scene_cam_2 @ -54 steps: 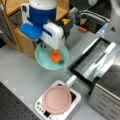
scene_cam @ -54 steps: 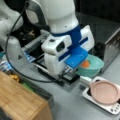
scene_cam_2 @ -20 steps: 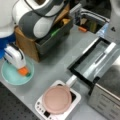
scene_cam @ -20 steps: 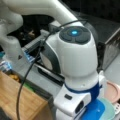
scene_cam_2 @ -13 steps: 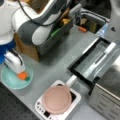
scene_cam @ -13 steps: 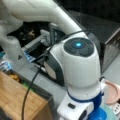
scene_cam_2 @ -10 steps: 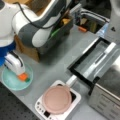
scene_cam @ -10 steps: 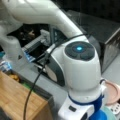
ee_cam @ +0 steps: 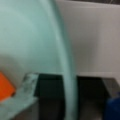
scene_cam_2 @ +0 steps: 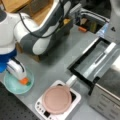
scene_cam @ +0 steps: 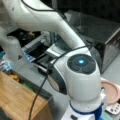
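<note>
A pale teal plate lies on the grey table at a front view's bottom left, with a small orange block on it. My gripper reaches down onto the plate's far rim beside the block. In the wrist view the plate's rim runs between my two dark fingers, which are shut on it, and the orange block shows at the left edge. In a front view the arm's wrist fills the picture and hides the gripper and plate.
A round pink pan sits on a white square base at the bottom middle, also seen at the right edge as the pink pan. An open metal oven with its tray stands right. A wooden box is at left.
The arm has carried the teal plate with the orange block from the table's middle to the left bottom corner of a front view, and it has crept slightly further left lately.
</note>
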